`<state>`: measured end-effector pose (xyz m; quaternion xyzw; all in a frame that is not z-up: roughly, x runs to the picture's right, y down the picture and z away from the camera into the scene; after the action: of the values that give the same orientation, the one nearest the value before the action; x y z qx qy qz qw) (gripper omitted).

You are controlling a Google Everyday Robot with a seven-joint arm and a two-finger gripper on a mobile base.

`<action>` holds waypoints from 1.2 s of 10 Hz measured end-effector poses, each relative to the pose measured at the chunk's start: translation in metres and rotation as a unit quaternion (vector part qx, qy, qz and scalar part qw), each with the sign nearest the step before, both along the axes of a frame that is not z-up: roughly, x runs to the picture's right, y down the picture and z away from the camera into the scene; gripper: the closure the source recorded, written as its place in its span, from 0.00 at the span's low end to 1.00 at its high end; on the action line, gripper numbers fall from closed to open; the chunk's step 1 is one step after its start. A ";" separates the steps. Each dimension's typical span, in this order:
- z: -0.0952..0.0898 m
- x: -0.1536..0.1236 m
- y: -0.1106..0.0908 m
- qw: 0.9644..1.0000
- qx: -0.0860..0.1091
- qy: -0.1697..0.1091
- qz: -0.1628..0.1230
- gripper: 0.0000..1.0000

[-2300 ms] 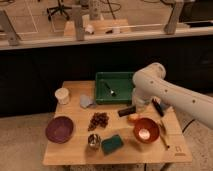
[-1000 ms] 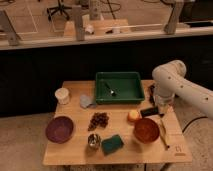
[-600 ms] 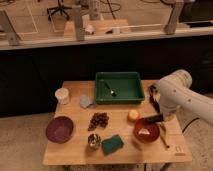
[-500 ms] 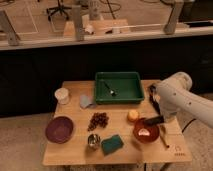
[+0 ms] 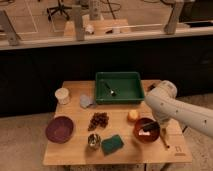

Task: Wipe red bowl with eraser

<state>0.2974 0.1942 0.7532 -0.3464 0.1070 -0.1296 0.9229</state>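
The red bowl sits at the front right of the wooden table. My gripper reaches out over the bowl from the right, at the end of the white arm. It is shut on the eraser, a small dark bar held above the bowl. A pale spot shows on the bowl's floor. The bowl's right rim is in view.
A green tray holding a spoon stands at the back. An orange fruit, a dark cluster, a green sponge, a metal cup, a purple bowl, a white cup and a grey cloth lie around.
The arm swung over to the bowl with the eraser, then came down. The gripper now sits lower, above the red bowl.
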 end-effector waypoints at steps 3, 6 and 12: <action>0.007 -0.005 0.008 1.000 -0.026 -0.001 -0.009 0.85; 0.009 -0.022 0.011 0.999 -0.034 0.011 -0.036 0.85; 0.022 -0.063 0.016 0.994 -0.050 0.028 -0.090 0.85</action>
<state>0.2340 0.2103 0.7754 -0.3843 0.1567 -0.2077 0.8858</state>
